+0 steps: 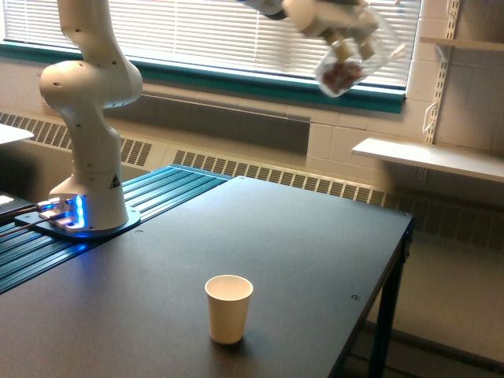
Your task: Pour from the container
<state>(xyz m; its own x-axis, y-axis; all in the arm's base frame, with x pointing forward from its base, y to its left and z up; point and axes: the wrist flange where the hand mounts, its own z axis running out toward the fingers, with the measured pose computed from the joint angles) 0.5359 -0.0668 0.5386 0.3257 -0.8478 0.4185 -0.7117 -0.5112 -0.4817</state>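
white paper cup (228,308) upright on the dark table (299,236), near the front edge, mouth open, nothing around it. teal ribbed panel (118,224) along the table's side on the exterior view's left. window blinds (197,31) closed across the back wall, teal sill (236,83) under them, long baseboard heater grille (315,183) below that. white wall shelf (429,157) on the exterior view's right, on slotted uprights (439,71), second shelf (461,43) higher up, partly cut off
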